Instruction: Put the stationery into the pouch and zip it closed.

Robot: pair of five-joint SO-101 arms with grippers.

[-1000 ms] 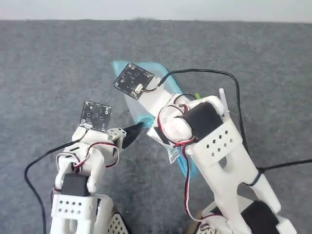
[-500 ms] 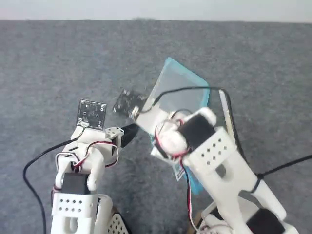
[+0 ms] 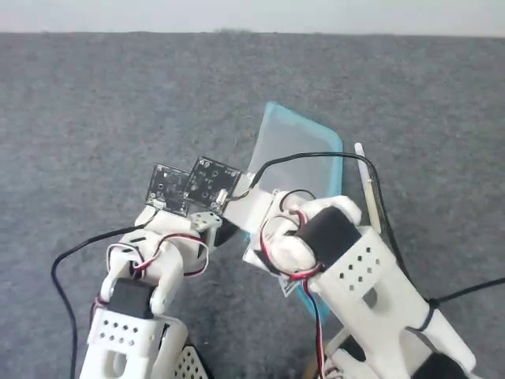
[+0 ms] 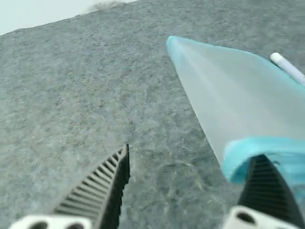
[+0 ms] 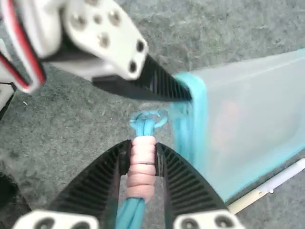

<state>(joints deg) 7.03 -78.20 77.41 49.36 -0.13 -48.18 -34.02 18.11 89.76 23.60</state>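
Your translucent, turquoise-edged pouch [image 3: 296,154] has swung round in the last second and is tilted up off the grey felt worktop [image 3: 95,103], with a white pen [image 3: 368,185] just beside it, outside. Your right gripper [image 5: 142,144] has its jaws clamped on the pink beaded zip pull [image 5: 142,167]. Your left gripper [image 4: 190,157], jaws apart, has closed in on the pouch's near corner, probably to brace it.

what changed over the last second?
The right gripper, clamped on the zipper pull, drew back toward its base; the pouch swung right and is now uncovered. The left gripper, open, moved in to the pouch's near corner. The pen stayed beside the pouch.
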